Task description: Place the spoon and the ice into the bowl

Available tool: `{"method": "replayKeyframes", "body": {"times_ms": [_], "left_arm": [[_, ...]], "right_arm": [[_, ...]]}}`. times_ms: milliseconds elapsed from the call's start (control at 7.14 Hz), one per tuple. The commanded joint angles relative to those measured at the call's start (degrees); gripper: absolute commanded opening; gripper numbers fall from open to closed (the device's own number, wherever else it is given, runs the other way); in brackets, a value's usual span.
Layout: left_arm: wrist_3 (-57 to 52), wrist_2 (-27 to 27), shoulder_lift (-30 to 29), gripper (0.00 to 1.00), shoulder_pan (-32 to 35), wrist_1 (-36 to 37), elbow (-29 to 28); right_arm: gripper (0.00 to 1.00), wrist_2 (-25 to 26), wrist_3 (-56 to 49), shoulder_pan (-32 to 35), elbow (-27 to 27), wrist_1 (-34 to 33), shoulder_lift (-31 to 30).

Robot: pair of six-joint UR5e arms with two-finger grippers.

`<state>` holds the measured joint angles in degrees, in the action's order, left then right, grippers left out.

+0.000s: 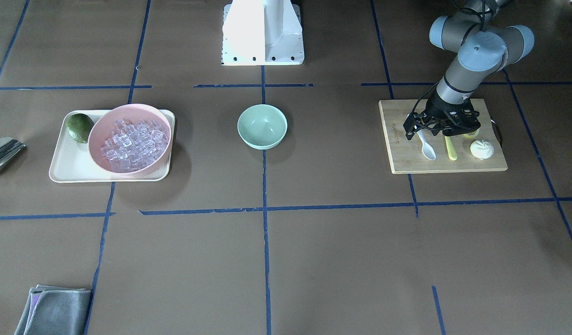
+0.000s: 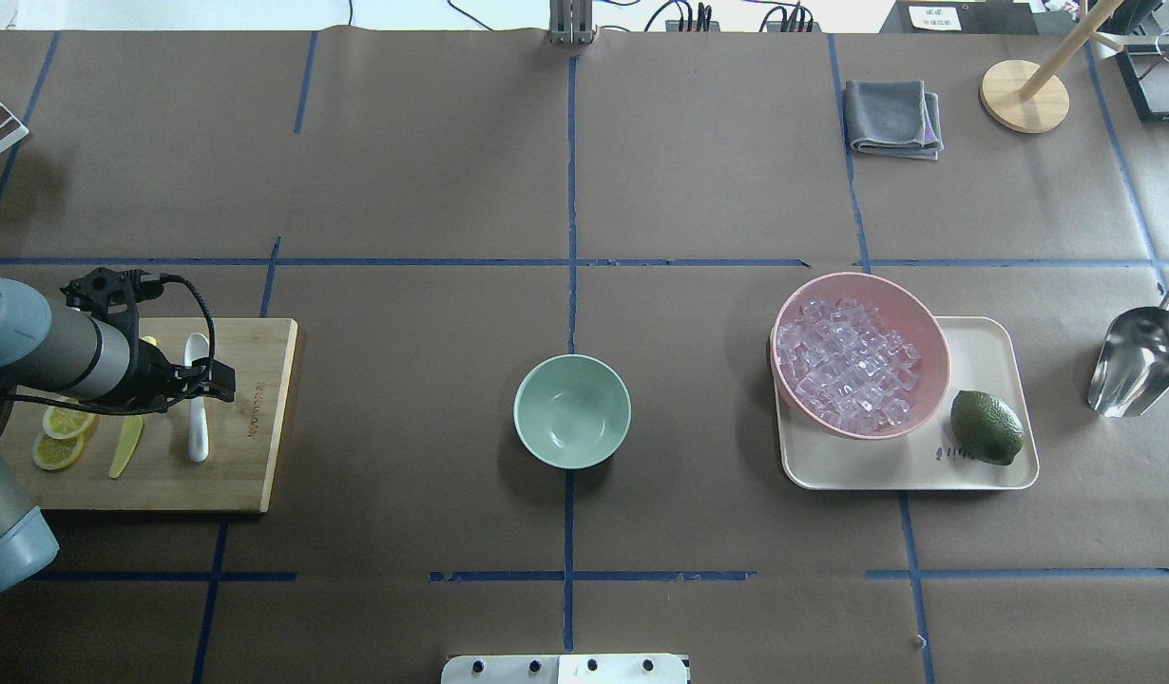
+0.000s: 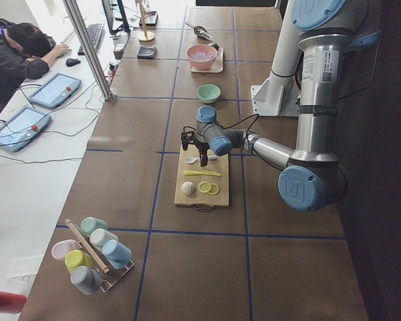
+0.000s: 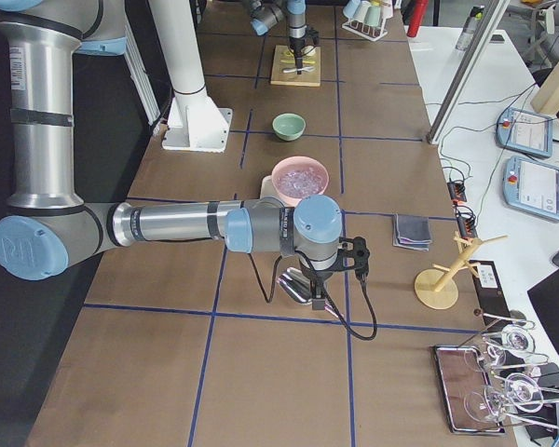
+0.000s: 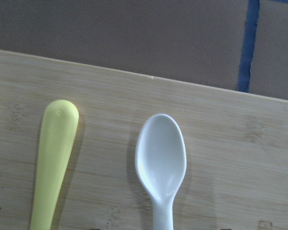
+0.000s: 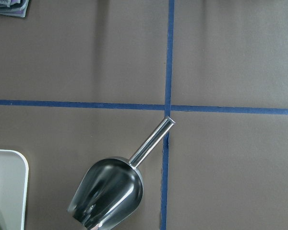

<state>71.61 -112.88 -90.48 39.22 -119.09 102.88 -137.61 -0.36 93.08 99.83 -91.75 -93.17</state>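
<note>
Left gripper hangs low across the spoon handle; its jaws are parted. The spoon lies flat on the cutting board by the worktop's left edge. Advised: pinch mid-handle squarely, avoiding the adjacent knife. The bowl stands mid-worktop, the ice towards the right edge.

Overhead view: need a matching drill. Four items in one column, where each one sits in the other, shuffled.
Items:
1. spoon
2. ice
3. lime
4. metal scoop

Places:
a. in the pink bowl
b. directly on the table, right of the tray
c. on the cutting board
d. on the tray, beside the pink bowl

Pairs: 1-c, 2-a, 3-d, 4-b
</note>
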Motion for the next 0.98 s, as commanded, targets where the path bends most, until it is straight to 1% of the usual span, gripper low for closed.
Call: {"method": "replayKeyframes", "body": {"times_ms": [0,140,280,420,561,841], "left_arm": [[-0.07,-0.06,-0.05,0.61,-0.11,0.00,-0.04],[-0.15,-0.15,0.04,0.49,-0.11,0.00,-0.04],[-0.24,-0.15,0.04,0.29,-0.11,0.00,-0.04],[-0.16,-0.41,0.12,0.18,-0.11,0.08,0.22],[-0.16,-0.50,0.12,0.10,-0.02,0.17,0.57],[-0.07,-0.59,0.13,0.09,0.07,0.26,1.10]], "right_arm": [[1.00,-0.02,0.00,0.00,0.18,0.00,0.00],[1.00,-0.02,0.00,0.00,0.19,-0.09,0.00],[1.00,0.06,0.00,0.00,0.19,-0.01,0.00],[1.00,0.06,0.00,0.00,0.19,-0.09,0.00],[1.00,0.06,0.00,0.00,0.19,-0.01,0.00],[1.00,0.06,0.00,-0.09,0.19,0.00,0.00]]}}
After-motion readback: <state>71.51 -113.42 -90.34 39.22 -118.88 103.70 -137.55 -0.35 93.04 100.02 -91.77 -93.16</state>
